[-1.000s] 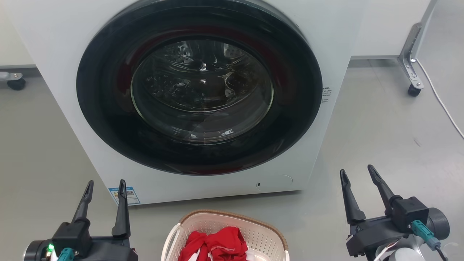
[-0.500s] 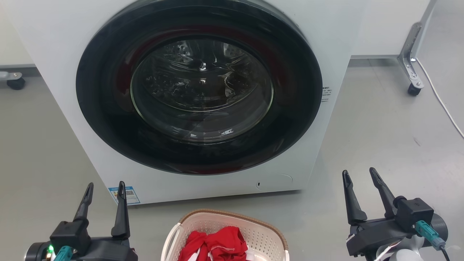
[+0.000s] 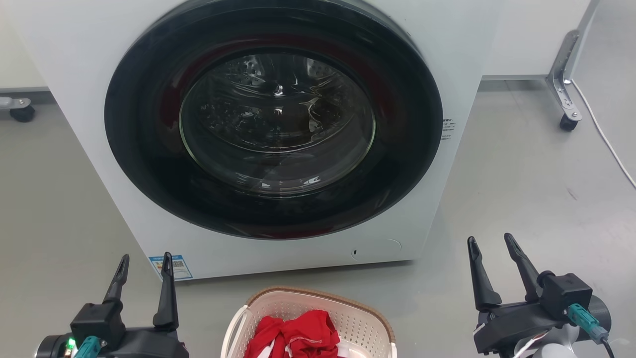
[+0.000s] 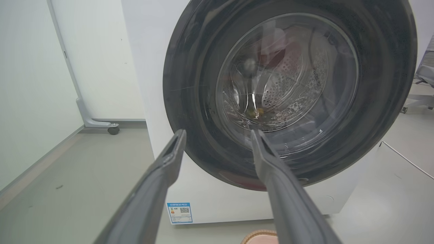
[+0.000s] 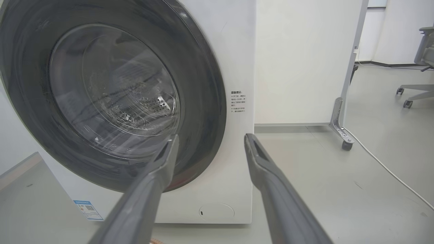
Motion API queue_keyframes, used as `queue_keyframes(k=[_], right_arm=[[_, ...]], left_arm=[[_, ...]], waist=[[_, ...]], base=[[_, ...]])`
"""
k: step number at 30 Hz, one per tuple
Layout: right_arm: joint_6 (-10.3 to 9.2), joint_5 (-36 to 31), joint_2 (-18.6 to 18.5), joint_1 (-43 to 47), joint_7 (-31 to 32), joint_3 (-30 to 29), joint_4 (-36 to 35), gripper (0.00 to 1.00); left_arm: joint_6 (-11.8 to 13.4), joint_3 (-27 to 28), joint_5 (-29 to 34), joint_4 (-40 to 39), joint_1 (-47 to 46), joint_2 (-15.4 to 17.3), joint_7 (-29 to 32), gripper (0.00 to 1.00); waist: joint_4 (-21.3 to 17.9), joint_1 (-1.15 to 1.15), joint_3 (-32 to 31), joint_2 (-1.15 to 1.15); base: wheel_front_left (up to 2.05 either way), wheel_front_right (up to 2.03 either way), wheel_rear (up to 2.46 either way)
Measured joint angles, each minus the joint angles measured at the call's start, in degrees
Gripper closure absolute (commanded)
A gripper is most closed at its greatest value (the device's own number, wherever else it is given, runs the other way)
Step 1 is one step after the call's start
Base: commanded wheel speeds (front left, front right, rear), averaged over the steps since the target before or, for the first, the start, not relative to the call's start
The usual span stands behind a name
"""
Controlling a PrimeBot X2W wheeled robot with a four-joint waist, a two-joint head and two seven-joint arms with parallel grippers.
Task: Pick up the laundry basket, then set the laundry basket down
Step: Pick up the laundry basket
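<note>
Dark fingers on your left gripper [image 3: 145, 257] stand spread apart, holding nothing and touching nothing. Your right gripper [image 3: 489, 238] is likewise spread and empty, its fingers leaning slightly to the left in the head view. Both point toward the white washing machine [image 3: 457, 49], whose round dark door [image 3: 273, 119] is closed.

You have the laundry basket [image 3: 298, 291] sitting on the grey floor [image 3: 521, 199] just in front of the machine, between the two grippers and clear of both. It lies nearer the left gripper, and the right one is well off to its other side. Its brown rim faces the machine, a white handle shows on its left side, and a red garment [image 3: 298, 335] lies bunched inside. Your left wrist view catches a sliver of the brown rim at its bottom edge, beside the right-hand finger.
</note>
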Motion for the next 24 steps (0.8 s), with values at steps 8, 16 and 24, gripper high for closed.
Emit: queue_keyframes(k=[8, 16, 24], right_arm=[[0.29, -0.33, 0.37, 0.12, 0.00, -0.41, 0.37, 0.00], [0.51, -0.35, 0.79, 0.94, 0.00, -0.91, 0.29, 0.00], [0.52, -0.64, 0.82, 0.93, 0.00, -1.29, -0.55, 0.00]], left_arm=[[-0.01, -0.22, -0.02, 0.38, -0.01, -0.02, 0.48, 0.00], [-0.01, -0.53, -0.02, 0.10, 0.03, -0.23, 0.57, 0.00], [-0.04, -0.68, -0.23, -0.51, -0.01, -0.51, 0.82, 0.00]], waist=[[0.20, 0.00, 0.14, 0.00], [0.60, 0.00, 1.13, 0.00], [0.87, 0.00, 3.98, 0.00]], base=[[0.00, 0.00, 0.00], [0.00, 0.00, 0.00], [0.00, 0.00, 0.00]])
